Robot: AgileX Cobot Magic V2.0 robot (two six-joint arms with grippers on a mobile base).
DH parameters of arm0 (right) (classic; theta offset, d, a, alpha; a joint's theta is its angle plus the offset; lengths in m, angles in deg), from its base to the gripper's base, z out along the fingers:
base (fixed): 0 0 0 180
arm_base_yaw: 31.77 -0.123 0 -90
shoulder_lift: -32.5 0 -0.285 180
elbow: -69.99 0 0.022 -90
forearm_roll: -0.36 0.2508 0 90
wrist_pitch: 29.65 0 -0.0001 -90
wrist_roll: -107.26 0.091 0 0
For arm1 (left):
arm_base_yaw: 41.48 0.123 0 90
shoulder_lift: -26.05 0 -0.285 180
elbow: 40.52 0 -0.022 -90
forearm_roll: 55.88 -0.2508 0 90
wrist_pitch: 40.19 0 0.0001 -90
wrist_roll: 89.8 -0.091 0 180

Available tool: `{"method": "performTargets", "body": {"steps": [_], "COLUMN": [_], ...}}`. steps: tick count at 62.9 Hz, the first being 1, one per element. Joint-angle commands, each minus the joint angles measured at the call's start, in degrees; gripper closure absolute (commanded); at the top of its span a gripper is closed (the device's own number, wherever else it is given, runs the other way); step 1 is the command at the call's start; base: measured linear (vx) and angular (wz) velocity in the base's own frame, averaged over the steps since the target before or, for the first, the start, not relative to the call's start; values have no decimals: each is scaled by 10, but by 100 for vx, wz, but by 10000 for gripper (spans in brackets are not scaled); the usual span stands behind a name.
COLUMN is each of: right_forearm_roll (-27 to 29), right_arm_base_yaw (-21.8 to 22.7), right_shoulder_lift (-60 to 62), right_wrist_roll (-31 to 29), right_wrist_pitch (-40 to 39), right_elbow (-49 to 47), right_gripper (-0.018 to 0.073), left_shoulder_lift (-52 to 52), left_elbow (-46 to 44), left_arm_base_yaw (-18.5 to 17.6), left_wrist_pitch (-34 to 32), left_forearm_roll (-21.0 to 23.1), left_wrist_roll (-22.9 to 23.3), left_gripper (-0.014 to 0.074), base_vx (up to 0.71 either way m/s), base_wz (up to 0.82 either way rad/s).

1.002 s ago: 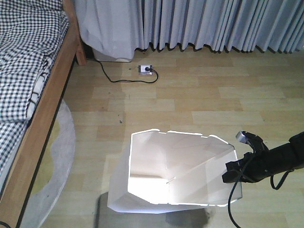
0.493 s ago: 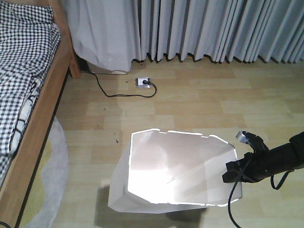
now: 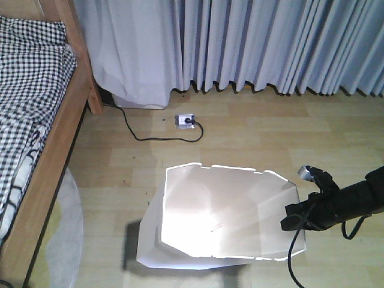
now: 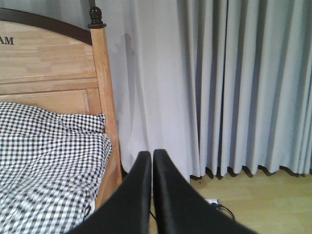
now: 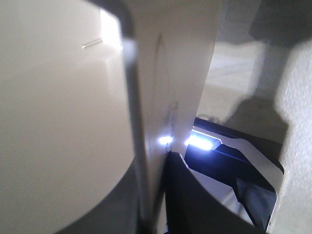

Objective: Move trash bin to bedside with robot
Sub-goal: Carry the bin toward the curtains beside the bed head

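Right gripper (image 3: 293, 218) on trash bin (image 3: 204, 211) rim

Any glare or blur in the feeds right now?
Front view: sharp, but the trash bin rim and inside are blown out, with a dark shadow on the floor beside it. Right wrist view: too close, bin wall blurred, two bright spots. Left wrist view: evenly lit, clear.

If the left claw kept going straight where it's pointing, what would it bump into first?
Probably the pale grey curtain. The left claw, shut, points at it just beside the bed's wooden post, with nothing seen between, though depth is hard to judge.
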Motion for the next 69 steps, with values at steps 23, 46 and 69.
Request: {"method": "performTargets", "body": {"steps": [23, 46, 69], "right_forearm_roll": [26, 26, 26], "right_arm_base_yaw": [1, 1, 1], "right_shoulder_lift": [38, 38, 38], "right_wrist_roll": [-11, -11, -11], "right_wrist_pitch": [149, 149, 149], "right_elbow": [-5, -5, -5], "right_gripper": [564, 564, 564], "left_shoulder_lift": [4, 4, 4], "left_elbow": [7, 7, 7], "left_arm_base_yaw": [-4, -4, -4], "left_wrist_pitch": [-42, -42, -42], "left_forearm_roll": [5, 5, 5], "left_wrist_roll": [8, 8, 8], "left_gripper": [603, 603, 603], "base_vx": [28, 29, 29], "base_wz": [2, -5, 3]}}
